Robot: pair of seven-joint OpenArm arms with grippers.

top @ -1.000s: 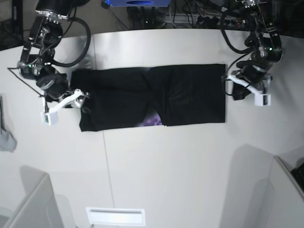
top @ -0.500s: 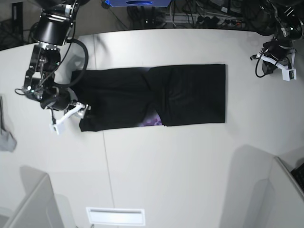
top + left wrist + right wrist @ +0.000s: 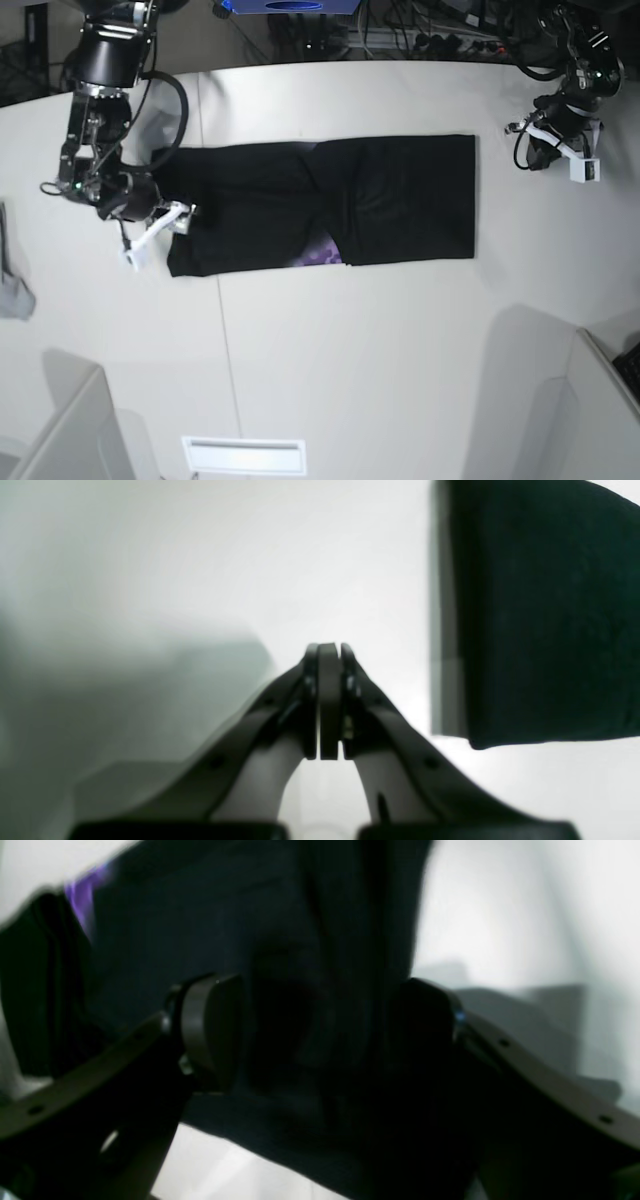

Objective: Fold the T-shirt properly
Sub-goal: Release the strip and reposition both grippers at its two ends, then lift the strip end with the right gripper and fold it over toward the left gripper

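Observation:
The black T-shirt (image 3: 320,200) lies flat on the white table (image 3: 350,350), folded into a long band, with a bit of purple print (image 3: 322,252) peeking out at its front edge. My right gripper (image 3: 172,226) is at the band's left end. In the right wrist view this gripper (image 3: 320,1030) is open, its fingers (image 3: 210,1030) apart, with black T-shirt cloth (image 3: 280,940) between and under them. My left gripper (image 3: 560,150) hovers off the shirt's right end. In the left wrist view it (image 3: 327,652) is shut on nothing, with the T-shirt's corner (image 3: 540,610) to its right.
A small grey cloth (image 3: 12,295) hangs at the table's left edge. White panels stand at the front left (image 3: 70,430) and front right (image 3: 600,400). A white slotted plate (image 3: 243,455) sits at the front. Cables and a blue box (image 3: 290,6) line the back.
My left gripper has pulled away from the shirt's right edge, up and to the right. My right gripper came down toward the shirt's left end. The shirt stayed put.

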